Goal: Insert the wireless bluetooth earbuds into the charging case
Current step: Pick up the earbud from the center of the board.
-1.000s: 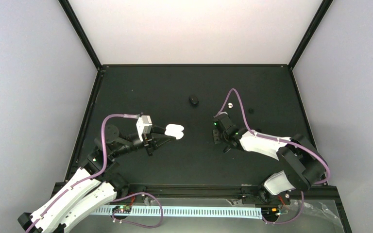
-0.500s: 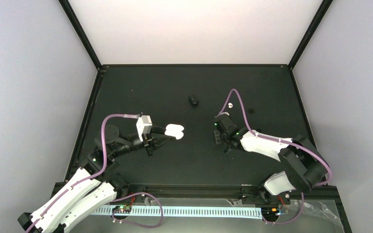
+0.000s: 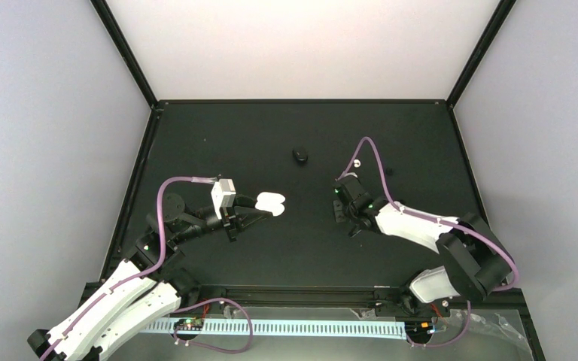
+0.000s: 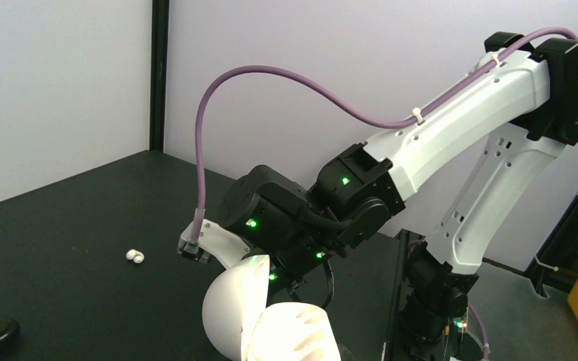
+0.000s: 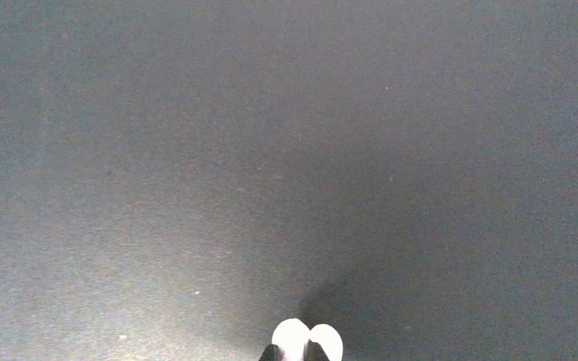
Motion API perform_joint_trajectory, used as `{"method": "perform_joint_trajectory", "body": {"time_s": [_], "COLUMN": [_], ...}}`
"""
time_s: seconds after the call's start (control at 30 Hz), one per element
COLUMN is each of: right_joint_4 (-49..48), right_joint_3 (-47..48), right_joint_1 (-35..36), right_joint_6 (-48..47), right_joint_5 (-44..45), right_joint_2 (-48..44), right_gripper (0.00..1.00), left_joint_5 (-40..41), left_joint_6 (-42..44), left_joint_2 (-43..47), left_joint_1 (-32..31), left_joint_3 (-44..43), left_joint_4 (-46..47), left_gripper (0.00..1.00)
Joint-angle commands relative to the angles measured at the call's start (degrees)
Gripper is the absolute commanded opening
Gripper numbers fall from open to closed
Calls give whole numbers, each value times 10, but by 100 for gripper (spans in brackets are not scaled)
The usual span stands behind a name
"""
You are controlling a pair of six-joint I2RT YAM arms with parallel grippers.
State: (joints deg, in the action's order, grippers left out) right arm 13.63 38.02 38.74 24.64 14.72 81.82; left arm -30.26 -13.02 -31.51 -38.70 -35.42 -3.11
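Open charging case [image 3: 272, 202] and two white buds on black tabletop [image 3: 271, 143].
Case clamped in left fingers [image 3: 258, 208], lid raised; right fingers [image 5: 293, 353] pinched on one earbud [image 5: 307, 337]; second earbud [image 4: 134, 256] lies loose beyond them.

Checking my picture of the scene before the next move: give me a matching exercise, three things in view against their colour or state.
Things:
1. charging case
2. oval case
3. earbud

States:
A. tiny, white, loose on the table
B. white, open, gripped by the left tool
C. black, lying on the table

Pairs: 1-B, 2-C, 3-A
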Motion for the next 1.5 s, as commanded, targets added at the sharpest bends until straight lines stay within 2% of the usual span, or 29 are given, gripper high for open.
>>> {"method": "perform_joint_trajectory", "body": {"time_s": [0.0,0.33,0.67,1.0,1.17,1.47], "right_joint_4": [11,34,-9,-7,-21,-104], "right_joint_3": [23,52,68,75,57,39], "right_joint_1": [-3,-4,1,4,-5,-9], "right_joint_6": [15,52,72,59,60,68], "right_joint_5": [-44,-208,-241,-253,-235,-297], "right_joint_2": [-25,-14,48,39,31,85], "right_gripper": [5,5,7,30,32,37], "left_joint_5": [-8,-10,-12,-12,-12,-13], "left_joint_6": [2,2,1,2,1,2], "left_joint_2": [0,0,1,-4,-4,-2], "left_joint_1": [0,1,0,1,1,1], "left_joint_3": [-13,-13,-13,-13,-13,-14], "left_joint_4": [2,3,0,1,1,-1], "left_gripper": [1,2,2,1,1,2]}}
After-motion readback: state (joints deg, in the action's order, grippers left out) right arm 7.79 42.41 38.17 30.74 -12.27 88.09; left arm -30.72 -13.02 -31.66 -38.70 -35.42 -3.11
